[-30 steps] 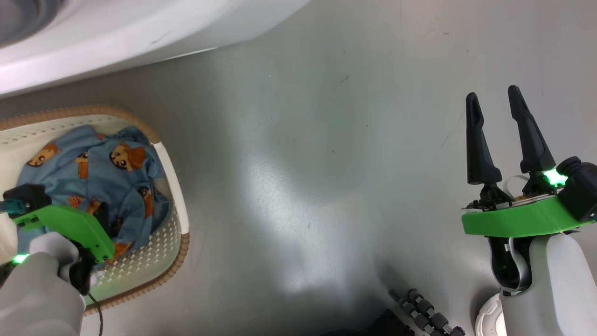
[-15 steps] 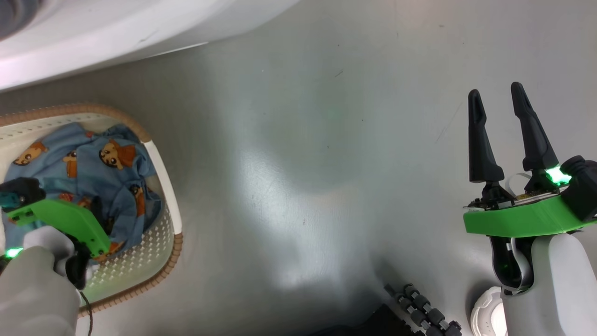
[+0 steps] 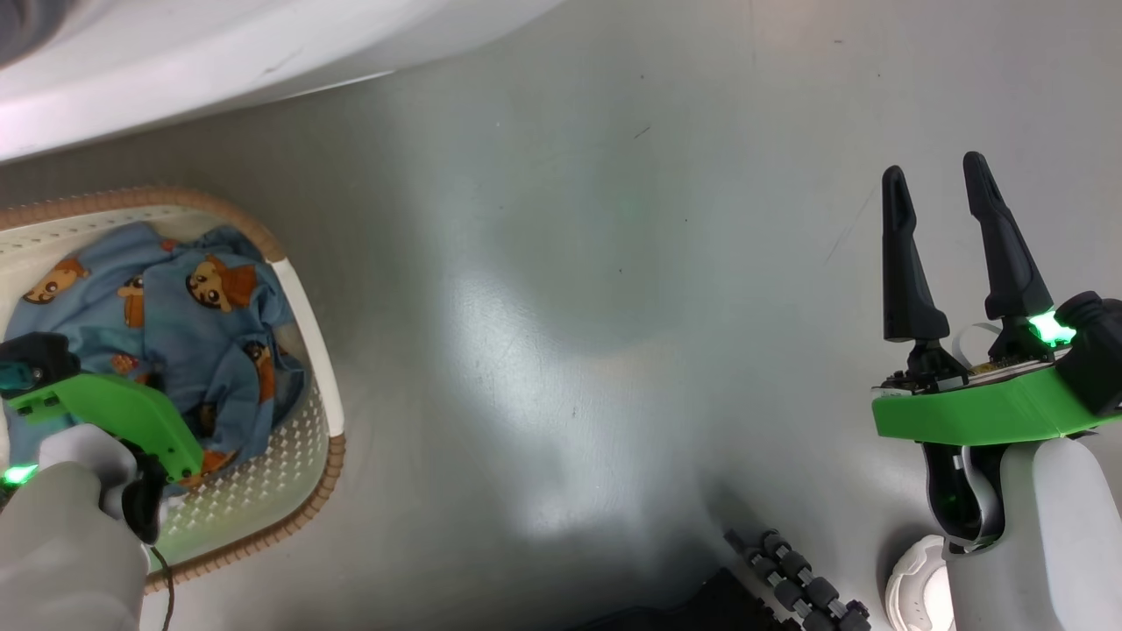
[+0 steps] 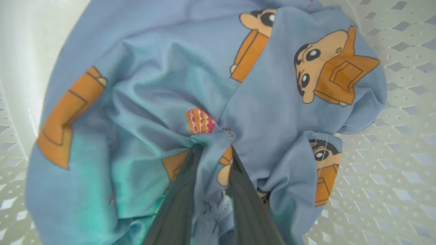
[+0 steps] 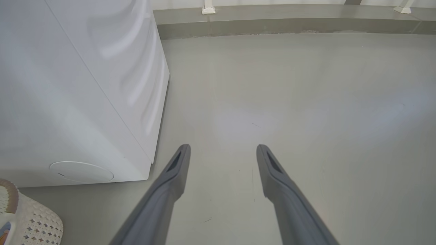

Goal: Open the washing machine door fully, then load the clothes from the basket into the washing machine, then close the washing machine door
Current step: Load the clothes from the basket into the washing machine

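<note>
Looking down from the head cam, the basket [image 3: 316, 350] sits on the grey floor [image 3: 570, 307] at the robot's left. The clothes [image 3: 184, 333] are piled inside it, blue fabric with orange cartoon prints, all crumpled up. The left claw [image 4: 214, 153] is down in that pile. On its wrist cam the two dark fingers [image 4: 177, 211] are drawn close together with a fold of the blue fabric bunched between them, so it's got a pinch on the clothes. Perforated basket walls show on both sides of the heap, so that claw is pretty much boxed in. From above, the green wrist mount [image 3: 114, 412] and pale forearm [image 3: 61, 543] cover the near part of the basket.

The washing machine [image 3: 219, 61] is the big white body across the top left, just beyond the basket's brown rim. The right wrist cam catches its lower corner with the round filter cap [image 5: 81, 171] and a bit of basket beside it.

The right claw [image 3: 933, 171] hangs well off to the right over bare floor, fingers spread wide with nothing between them. Near the bottom edge by that arm, a black ribbed hose-looking thing [image 3: 798, 583] lies on the floor next to a white round part [image 3: 912, 587]; can't tell what that one is.
</note>
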You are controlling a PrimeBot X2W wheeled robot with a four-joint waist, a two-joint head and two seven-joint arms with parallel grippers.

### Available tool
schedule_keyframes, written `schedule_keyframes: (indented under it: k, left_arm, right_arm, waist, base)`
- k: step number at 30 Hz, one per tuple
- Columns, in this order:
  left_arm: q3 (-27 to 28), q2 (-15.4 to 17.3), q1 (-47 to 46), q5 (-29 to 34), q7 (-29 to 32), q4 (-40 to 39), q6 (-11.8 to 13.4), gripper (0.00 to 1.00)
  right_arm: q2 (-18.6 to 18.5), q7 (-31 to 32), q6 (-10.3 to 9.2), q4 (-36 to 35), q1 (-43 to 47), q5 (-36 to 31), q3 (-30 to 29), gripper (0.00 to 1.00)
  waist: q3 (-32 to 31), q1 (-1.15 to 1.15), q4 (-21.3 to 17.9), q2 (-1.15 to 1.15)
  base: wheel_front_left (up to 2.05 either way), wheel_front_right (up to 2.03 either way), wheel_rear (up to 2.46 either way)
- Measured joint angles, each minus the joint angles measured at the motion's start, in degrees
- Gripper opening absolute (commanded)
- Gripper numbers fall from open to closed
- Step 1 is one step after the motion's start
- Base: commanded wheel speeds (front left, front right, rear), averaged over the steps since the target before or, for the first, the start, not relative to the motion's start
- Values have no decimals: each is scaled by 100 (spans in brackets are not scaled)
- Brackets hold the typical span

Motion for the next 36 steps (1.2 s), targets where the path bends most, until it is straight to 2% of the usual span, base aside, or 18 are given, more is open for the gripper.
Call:
schedule_keyframes:
  k: [4,17,26,36]
  left_arm:
    - [-19,0,-7,0,-2,0,26,0]
    - [-90,-27,28,-10,-151,2,48,0]
    - [-87,-154,253,-122,-820,5,-37,0]
    - [-43,-469,779,-255,-1516,-194,-187,0]
  right_arm:
    - [0,0,0,9,-6,-18,-4,100]
    - [0,0,0,103,-19,-15,0,100]
    - [-1,0,0,200,-16,-13,-10,100]
    - [-7,0,0,367,159,-135,-155,100]
  waist:
    - [-11,0,10,0]
    - [-239,0,79,0]
    - [-636,0,224,0]
    - [-1350,0,475,0]
  base:
    - [0,0,0]
    - [0,0,0]
    - [0,0,0]
    - [0,0,0]
